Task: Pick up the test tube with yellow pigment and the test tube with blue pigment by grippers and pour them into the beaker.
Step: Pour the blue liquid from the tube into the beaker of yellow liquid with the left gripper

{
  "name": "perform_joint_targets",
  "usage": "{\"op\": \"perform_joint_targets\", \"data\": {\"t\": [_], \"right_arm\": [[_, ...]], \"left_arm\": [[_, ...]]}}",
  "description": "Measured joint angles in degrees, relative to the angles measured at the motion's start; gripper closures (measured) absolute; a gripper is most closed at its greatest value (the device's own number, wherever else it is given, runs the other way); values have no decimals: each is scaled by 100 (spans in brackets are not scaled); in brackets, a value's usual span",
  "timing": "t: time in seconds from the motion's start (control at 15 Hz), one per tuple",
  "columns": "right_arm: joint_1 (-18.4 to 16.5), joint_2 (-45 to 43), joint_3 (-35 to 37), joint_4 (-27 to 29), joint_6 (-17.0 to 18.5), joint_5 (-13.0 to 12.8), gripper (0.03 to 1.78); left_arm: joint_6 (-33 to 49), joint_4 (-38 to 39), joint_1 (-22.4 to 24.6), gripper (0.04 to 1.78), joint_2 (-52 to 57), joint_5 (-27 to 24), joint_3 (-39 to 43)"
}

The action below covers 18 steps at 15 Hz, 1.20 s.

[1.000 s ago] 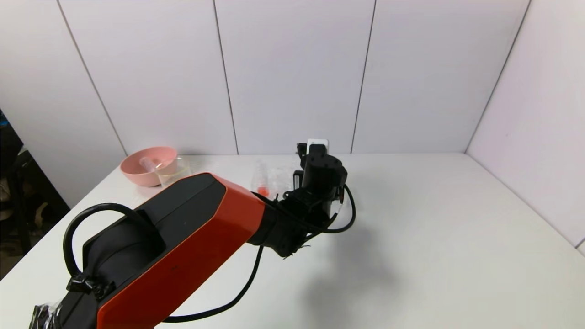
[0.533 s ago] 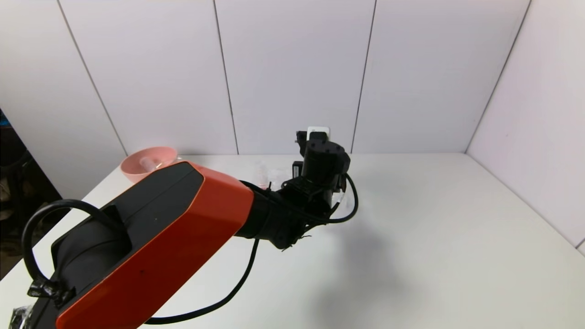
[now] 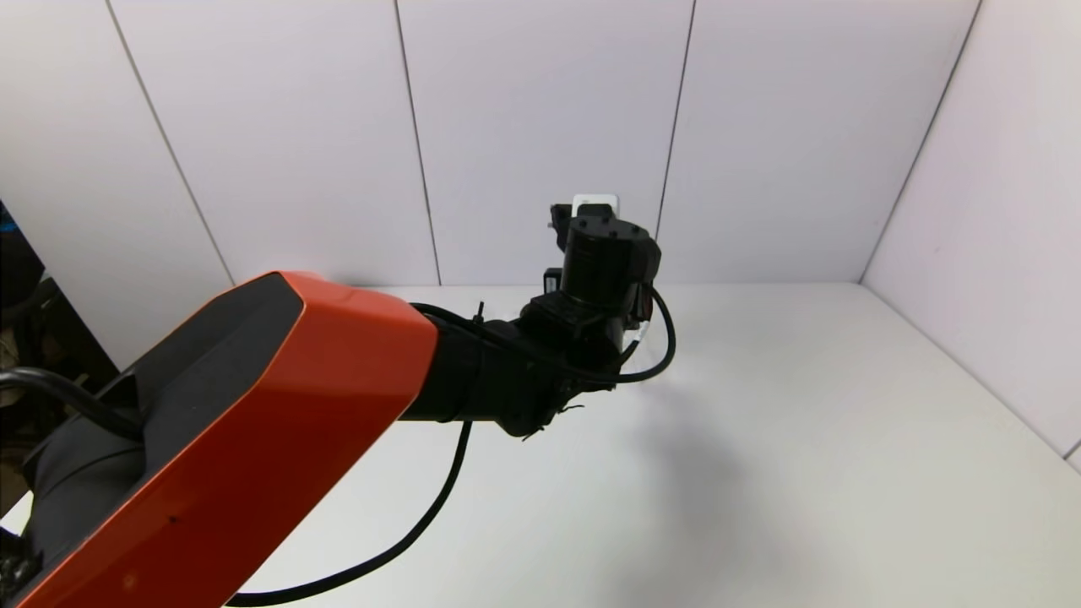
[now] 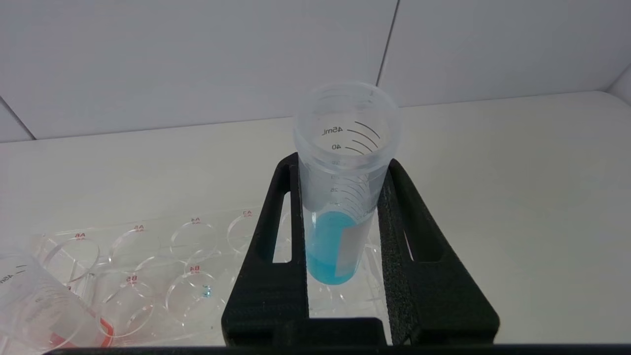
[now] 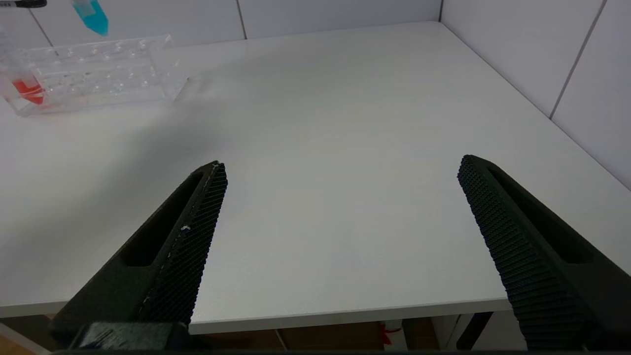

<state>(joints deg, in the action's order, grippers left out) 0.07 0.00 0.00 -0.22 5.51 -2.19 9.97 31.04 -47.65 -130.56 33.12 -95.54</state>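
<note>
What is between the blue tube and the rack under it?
Nothing but air. In the right wrist view the test tube with blue pigment, held by the left gripper, hangs above the clear rack, not touching it.

Right gripper (image 5: 340, 172) spread wide over the table (image 5: 335, 148).
Far off, a clear rack (image 5: 93, 74) stood on the table with a red tube (image 5: 22, 84) at its end; a blue tube (image 5: 91, 17) hung above it.

— Which surfaces are you seeing?
— You are viewing a white table (image 3: 802, 439) meeting white panelled walls (image 3: 540, 127); dark seams are dividing the panels, and soft light is casting one shadow.
</note>
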Motion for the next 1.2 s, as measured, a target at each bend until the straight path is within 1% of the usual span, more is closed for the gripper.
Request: {"op": "perform_joint_targets", "data": {"t": [0.33, 0.53, 0.87, 1.2], "right_arm": [[0, 0, 0, 0, 0, 0, 10], [0, 0, 0, 1, 0, 0, 10], [2, 0, 0, 0, 0, 0, 10], [2, 0, 0, -2, 0, 0, 10]], "left_arm": [[-276, -50, -9, 138, 297, 33, 63], [-322, -243, 135, 138, 738, 30, 312], [-553, -362, 857, 138, 1725, -55, 1090], [-564, -290, 1718, 138, 2682, -418, 2183]]}}
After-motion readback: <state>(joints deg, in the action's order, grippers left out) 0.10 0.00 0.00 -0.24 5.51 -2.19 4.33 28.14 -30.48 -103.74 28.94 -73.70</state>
